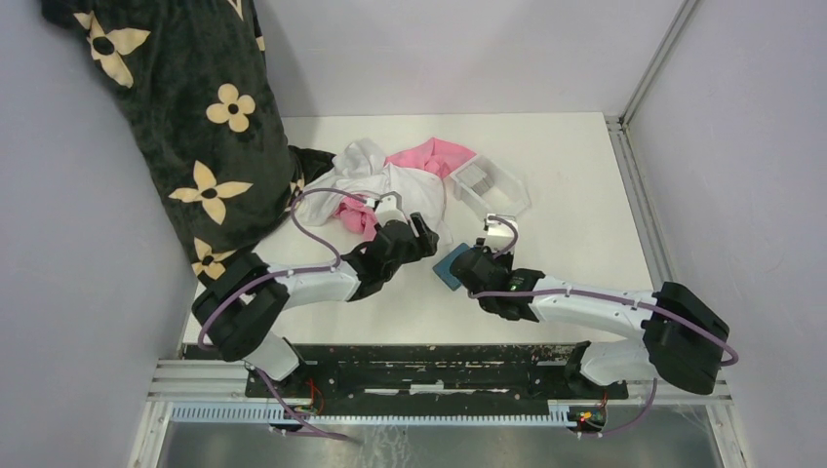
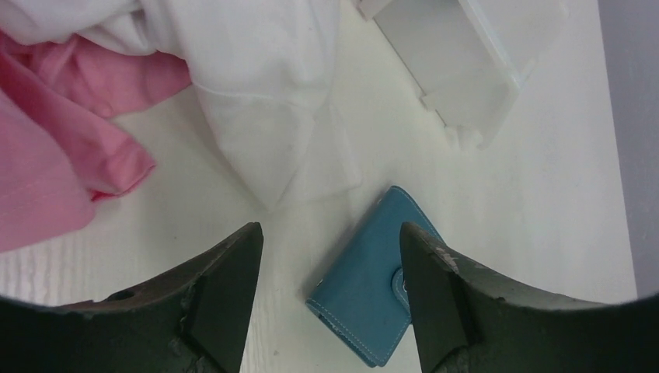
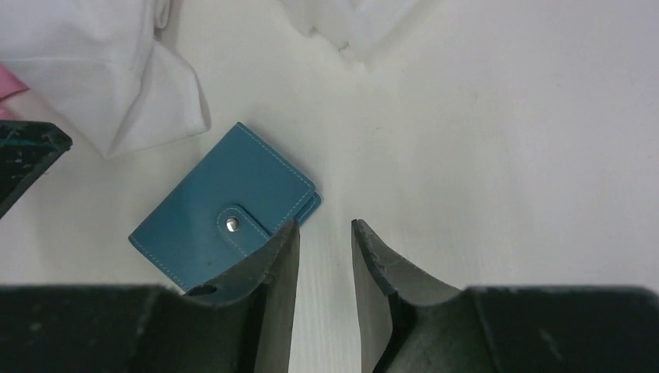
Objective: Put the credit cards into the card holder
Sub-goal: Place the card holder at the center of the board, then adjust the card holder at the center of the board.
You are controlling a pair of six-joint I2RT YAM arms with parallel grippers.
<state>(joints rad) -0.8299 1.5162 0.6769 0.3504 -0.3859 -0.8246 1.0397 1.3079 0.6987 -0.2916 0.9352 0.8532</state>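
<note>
The card holder [image 1: 449, 266] is a teal-blue wallet, folded shut with its snap done up, lying flat on the white table between the two arms. In the left wrist view the card holder [image 2: 371, 281] lies under the open left gripper [image 2: 330, 231], beside its right finger, and nothing is gripped. In the right wrist view the card holder [image 3: 214, 221] lies just left of the right gripper [image 3: 325, 225], whose jaws stand a little apart over bare table. Grey credit cards [image 1: 475, 178] sit in a clear tray behind the arms.
The clear plastic tray [image 1: 507, 190] stands at the back right, also seen as the tray [image 2: 474, 70]. A white cloth [image 1: 390, 185] and a pink cloth [image 1: 434, 156] lie heaped behind the left gripper. A dark flowered fabric [image 1: 185, 117] hangs at the left.
</note>
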